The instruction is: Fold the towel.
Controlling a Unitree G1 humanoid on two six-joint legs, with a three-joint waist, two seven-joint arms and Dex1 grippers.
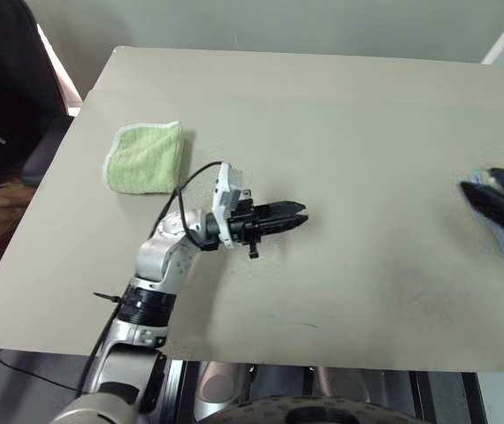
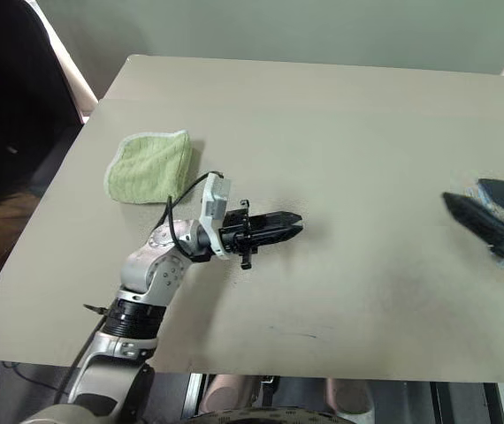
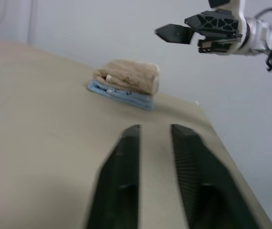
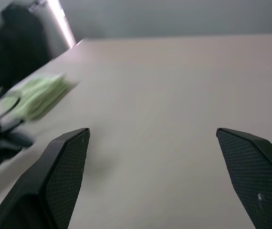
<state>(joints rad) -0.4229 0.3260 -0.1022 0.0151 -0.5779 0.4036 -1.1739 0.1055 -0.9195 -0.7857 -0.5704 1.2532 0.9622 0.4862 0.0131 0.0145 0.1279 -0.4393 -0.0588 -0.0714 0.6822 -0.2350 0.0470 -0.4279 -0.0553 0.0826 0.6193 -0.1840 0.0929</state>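
The towel (image 3: 129,76) sits folded into a compact beige bundle on top of the light blue towel (image 3: 119,94) at the worktop's (image 1: 323,132) right edge, with the right claw (image 2: 491,216) spread wide and empty beside that stack. The left claw (image 1: 278,218) hovers mid-worktop, fingers slightly parted around nothing. The fold looks done, so pulling both arms away without brushing the stack seems wisest; the plain beige worktop also carries a folded light green towel (image 1: 144,157) far left, against a pale wall.

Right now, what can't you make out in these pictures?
- Beige towel: folded atop the blue towel in the left wrist view; its edging and mark are too small to read.
- Blue towel in the left eye view: cut off by the picture's edge, behind the blurred right gripper.
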